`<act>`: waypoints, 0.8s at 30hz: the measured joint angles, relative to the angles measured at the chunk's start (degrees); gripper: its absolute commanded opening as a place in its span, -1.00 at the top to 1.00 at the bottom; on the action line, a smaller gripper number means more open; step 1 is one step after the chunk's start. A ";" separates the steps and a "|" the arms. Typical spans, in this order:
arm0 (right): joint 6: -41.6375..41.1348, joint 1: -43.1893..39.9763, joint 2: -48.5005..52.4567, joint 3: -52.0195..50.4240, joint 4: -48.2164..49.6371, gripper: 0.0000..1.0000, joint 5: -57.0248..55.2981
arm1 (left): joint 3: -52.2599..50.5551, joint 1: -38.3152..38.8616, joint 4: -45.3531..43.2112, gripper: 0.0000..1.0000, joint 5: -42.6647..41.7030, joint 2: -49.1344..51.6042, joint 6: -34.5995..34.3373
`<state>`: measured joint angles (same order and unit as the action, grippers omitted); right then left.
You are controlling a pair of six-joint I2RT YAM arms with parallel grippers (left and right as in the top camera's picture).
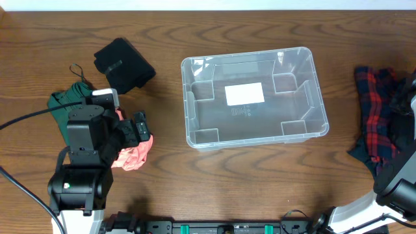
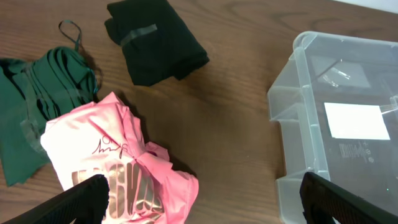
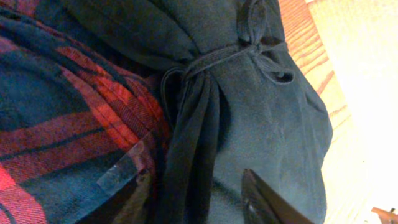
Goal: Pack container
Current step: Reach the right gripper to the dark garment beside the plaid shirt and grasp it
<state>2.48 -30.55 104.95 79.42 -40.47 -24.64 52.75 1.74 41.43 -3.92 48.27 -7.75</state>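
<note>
The container [image 1: 195, 68] is a clear rectangular bin with a white label on its floor, standing at the table's middle; its left end shows in the left wrist view [image 2: 283, 99]. My left gripper [image 2: 202, 205] is wide open, hovering over a pink shirt [image 2: 99, 149] left of the bin [image 1: 133, 156]. My right gripper [image 3: 196, 199] is above a clothes pile at the far right. Its fingers are parted over a bunched fold of a dark blue-grey garment [image 3: 261, 112], beside a red plaid garment [image 3: 62, 106], also in the overhead view [image 1: 372, 107].
A green garment with a cord loop [image 1: 65, 101] lies under the left arm, also in the left wrist view [image 2: 43, 87]. A folded black garment [image 1: 123, 64] lies behind it [image 2: 155, 40]. The table's right edge is near the right pile.
</note>
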 measured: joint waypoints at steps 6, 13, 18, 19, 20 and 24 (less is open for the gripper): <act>0.04 -0.85 0.37 0.00 0.02 0.04 0.35 | 0.00 0.00 0.79 -0.96 0.00 0.00 0.02; 0.02 -3.96 2.23 0.00 0.66 -0.01 2.38 | 0.00 0.00 0.79 -0.96 0.00 0.00 0.00; 0.02 -4.50 5.27 0.02 1.03 -0.04 2.80 | 0.00 0.00 0.79 -0.96 0.00 0.00 0.00; 0.02 -4.48 5.84 0.04 1.14 -0.04 2.69 | 0.00 0.00 0.79 -0.96 0.00 0.00 0.00; 0.02 -4.48 6.12 0.17 1.14 -0.03 2.58 | 0.00 0.00 0.79 -0.96 0.00 0.00 0.02; 0.17 -4.48 7.02 0.79 1.09 0.63 2.49 | 0.00 0.00 0.79 -0.96 0.00 0.00 0.00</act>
<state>2.66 -35.03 111.96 80.20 -39.38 -22.15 52.75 1.74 42.22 -3.92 48.27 -7.75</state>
